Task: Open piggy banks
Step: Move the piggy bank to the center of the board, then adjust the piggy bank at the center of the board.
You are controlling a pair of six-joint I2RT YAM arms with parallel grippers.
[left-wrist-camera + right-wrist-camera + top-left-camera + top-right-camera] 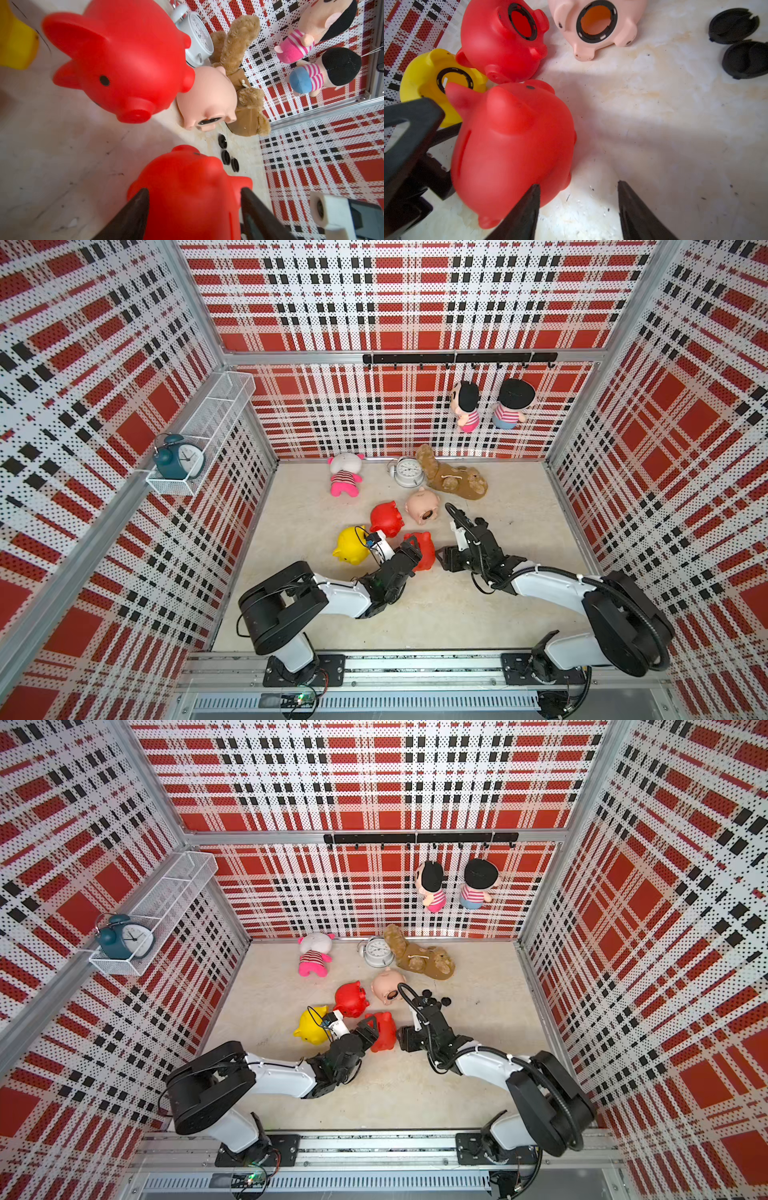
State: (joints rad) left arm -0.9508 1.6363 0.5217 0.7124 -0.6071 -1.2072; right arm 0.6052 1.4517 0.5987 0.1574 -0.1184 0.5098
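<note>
Several piggy banks lie in a cluster on the table. The yellow one (351, 545), the far red one (386, 518) and the pale pink one (422, 506) show open belly holes in the right wrist view. The near red piggy bank (427, 551) (187, 197) lies on its side, belly hidden. My left gripper (411, 551) (195, 189) is closing on its body, a finger on each side. My right gripper (442, 560) (579, 184) stands open just right of this pig, with the pig's side and bare table between its fingers.
Three loose black plugs (434, 1000) lie right of the pink pig. A striped plush toy (345, 477), a white alarm clock (409, 472) and a brown plush dog (453, 479) lie by the back wall. Two dolls (465, 406) hang above. A wire shelf holds a teal clock (178, 458).
</note>
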